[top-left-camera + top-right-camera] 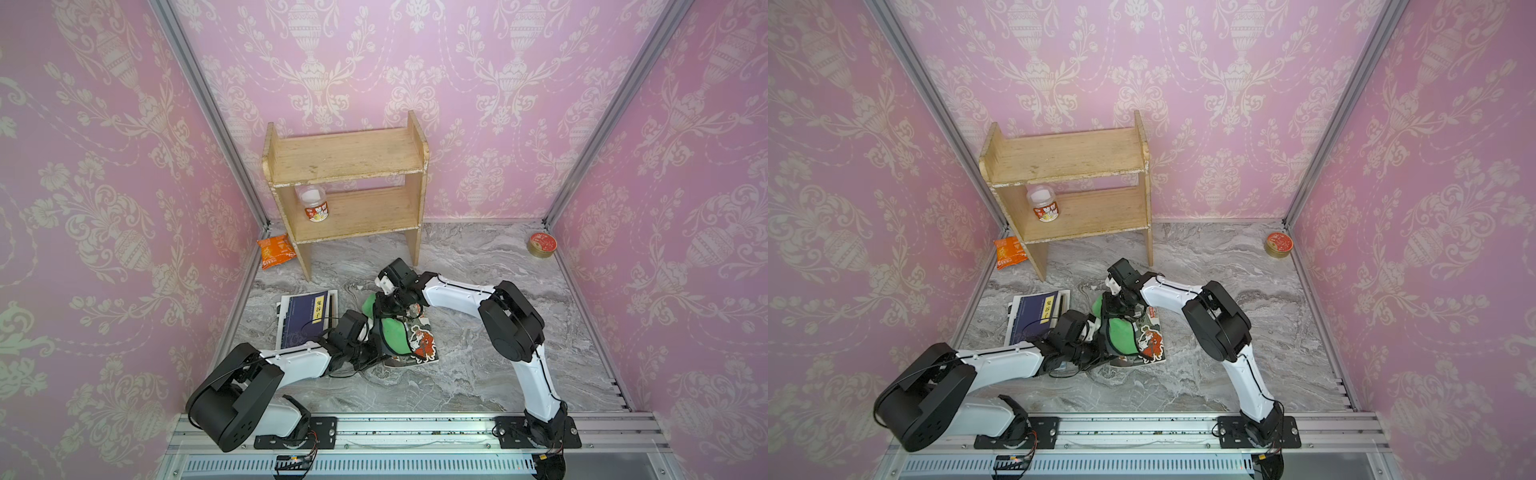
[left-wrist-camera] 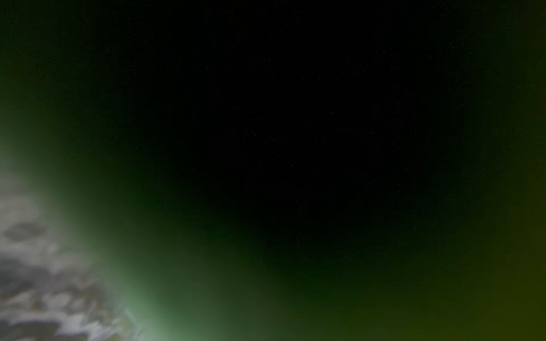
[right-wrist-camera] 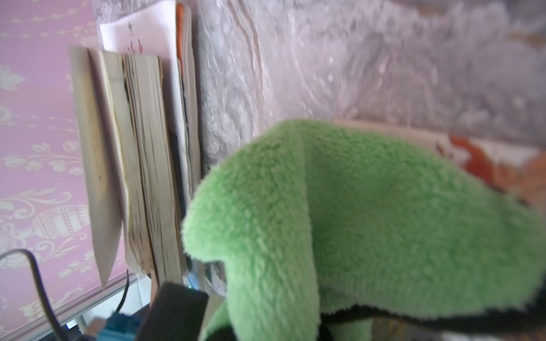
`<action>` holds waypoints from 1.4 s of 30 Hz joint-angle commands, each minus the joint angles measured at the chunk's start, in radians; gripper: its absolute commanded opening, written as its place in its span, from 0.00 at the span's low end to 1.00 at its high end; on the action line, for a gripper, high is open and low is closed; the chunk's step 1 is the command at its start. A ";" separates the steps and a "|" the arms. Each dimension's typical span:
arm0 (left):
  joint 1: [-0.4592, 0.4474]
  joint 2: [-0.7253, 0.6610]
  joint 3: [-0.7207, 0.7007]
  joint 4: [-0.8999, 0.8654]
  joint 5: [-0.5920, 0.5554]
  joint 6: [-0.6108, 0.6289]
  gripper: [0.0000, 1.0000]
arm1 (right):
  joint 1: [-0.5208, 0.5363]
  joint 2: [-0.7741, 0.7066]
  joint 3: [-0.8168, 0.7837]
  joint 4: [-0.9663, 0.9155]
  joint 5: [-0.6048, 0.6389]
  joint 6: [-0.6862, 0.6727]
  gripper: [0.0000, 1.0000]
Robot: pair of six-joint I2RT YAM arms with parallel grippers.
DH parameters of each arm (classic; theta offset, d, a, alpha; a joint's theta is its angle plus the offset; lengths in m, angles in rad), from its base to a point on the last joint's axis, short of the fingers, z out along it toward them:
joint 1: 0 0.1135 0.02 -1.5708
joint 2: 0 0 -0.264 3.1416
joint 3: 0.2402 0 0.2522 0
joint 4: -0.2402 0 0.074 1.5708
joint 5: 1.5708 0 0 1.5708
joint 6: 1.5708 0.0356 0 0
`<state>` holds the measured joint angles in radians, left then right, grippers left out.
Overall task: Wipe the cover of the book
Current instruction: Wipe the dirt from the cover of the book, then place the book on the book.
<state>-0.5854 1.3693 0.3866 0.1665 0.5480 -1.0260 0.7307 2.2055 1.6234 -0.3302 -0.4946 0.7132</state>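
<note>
An illustrated book (image 1: 422, 343) (image 1: 1152, 343) with a red-orange figure on its cover lies flat on the marble table. A green cloth (image 1: 395, 332) (image 1: 1121, 338) with black trim covers the left part of that cover. My right gripper (image 1: 384, 307) is at the cloth's far end, shut on it. In the right wrist view the cloth (image 3: 369, 221) drapes over the jaws and hides them. My left gripper (image 1: 376, 347) is at the cloth's near left edge, shut, its fingers buried in the fabric. Dark green cloth (image 2: 266, 147) smothers the left wrist view.
A dark blue book (image 1: 305, 318) lies just left of the cloth, under my left forearm. Behind stands a wooden shelf (image 1: 349, 183) holding a jar (image 1: 316, 205). An orange packet (image 1: 276, 251) lies at the back left. A red tin (image 1: 542, 245) sits in the back right corner.
</note>
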 commanded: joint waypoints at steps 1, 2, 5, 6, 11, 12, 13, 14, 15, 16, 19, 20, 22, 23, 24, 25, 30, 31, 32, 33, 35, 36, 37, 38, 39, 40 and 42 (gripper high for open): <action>-0.010 -0.066 0.033 -0.026 0.060 0.057 0.00 | -0.052 0.051 0.085 -0.084 0.029 -0.019 0.00; -0.007 -0.095 0.041 -0.065 0.054 0.067 0.00 | -0.066 0.045 0.082 -0.099 0.054 -0.025 0.00; 0.016 -0.233 0.083 -0.262 0.009 0.130 0.00 | -0.113 -0.014 0.002 -0.127 0.124 -0.044 0.00; 0.032 -0.283 0.099 -0.327 -0.009 0.152 0.00 | -0.132 -0.041 -0.041 -0.118 0.121 -0.044 0.00; 0.150 -0.429 0.224 -0.612 -0.014 0.281 0.00 | -0.174 -0.150 -0.207 -0.088 0.163 -0.077 0.00; 0.172 -0.440 0.263 -0.669 -0.011 0.315 0.00 | -0.174 -0.160 -0.227 -0.086 0.166 -0.086 0.00; 0.196 -0.450 0.304 -0.725 -0.011 0.350 0.00 | -0.172 -0.165 -0.246 -0.075 0.150 -0.088 0.00; 0.217 -0.458 0.336 -0.770 -0.010 0.378 0.00 | -0.171 -0.168 -0.261 -0.063 0.128 -0.085 0.00; 0.243 -0.466 0.390 -0.822 -0.011 0.408 0.00 | -0.167 -0.167 -0.275 -0.046 0.106 -0.081 0.00; 0.274 -0.474 0.427 -0.876 -0.010 0.440 0.00 | -0.159 -0.165 -0.284 -0.034 0.090 -0.078 0.00; 0.381 -0.495 0.508 -1.015 -0.005 0.517 0.00 | -0.118 -0.166 -0.277 -0.031 0.081 -0.087 0.00; 0.413 -0.501 0.526 -1.052 -0.002 0.539 0.00 | -0.102 -0.164 -0.267 -0.038 0.082 -0.092 0.00; 0.481 -0.501 0.564 -1.145 -0.003 0.591 0.00 | -0.068 -0.156 -0.228 -0.061 0.088 -0.107 0.00; 0.504 -0.497 0.583 -1.186 -0.013 0.615 0.00 | -0.055 -0.149 -0.207 -0.073 0.089 -0.107 0.00; 0.520 -0.494 0.604 -1.228 -0.041 0.640 0.00 | -0.041 -0.139 -0.183 -0.084 0.088 -0.107 0.00; 0.524 -0.495 0.623 -1.259 -0.084 0.654 0.00 | -0.027 -0.129 -0.156 -0.093 0.084 -0.108 0.00; 0.526 -0.495 0.648 -1.343 -0.240 0.677 0.00 | 0.026 -0.057 0.012 -0.162 0.070 -0.108 0.00; 0.526 -0.497 0.645 -1.350 -0.255 0.678 0.00 | 0.037 -0.036 0.055 -0.185 0.070 -0.108 0.00; 0.526 -0.496 0.643 -1.356 -0.277 0.675 0.00 | 0.050 -0.012 0.104 -0.213 0.073 -0.110 0.00; 0.526 -0.498 0.637 -1.356 -0.299 0.667 0.00 | 0.062 0.013 0.152 -0.238 0.070 -0.108 0.00; 0.526 -0.506 0.628 -1.344 -0.313 0.646 0.00 | 0.088 0.059 0.232 -0.276 0.067 -0.107 0.00; 0.526 -0.510 0.624 -1.336 -0.329 0.638 0.00 | 0.100 0.079 0.267 -0.290 0.063 -0.107 0.00; 0.526 -0.512 0.624 -1.333 -0.348 0.636 0.00 | 0.109 0.096 0.293 -0.298 0.059 -0.107 0.00; 0.526 -0.510 0.624 -1.331 -0.371 0.635 0.00 | 0.117 0.114 0.325 -0.308 0.053 -0.108 0.00; 0.526 -0.508 0.624 -1.326 -0.383 0.636 0.00 | 0.125 0.130 0.354 -0.319 0.048 -0.107 0.00; 0.526 -0.504 0.623 -1.324 -0.386 0.636 0.00 | 0.131 0.144 0.377 -0.329 0.045 -0.108 0.00; 0.526 -0.496 0.617 -1.313 -0.382 0.634 0.00 | 0.143 0.172 0.425 -0.355 0.044 -0.109 0.00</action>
<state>-0.0681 0.8768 1.0050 -1.1507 0.2214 -0.4049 0.8570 2.3428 1.9888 -0.5995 -0.4305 0.6270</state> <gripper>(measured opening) 0.072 0.097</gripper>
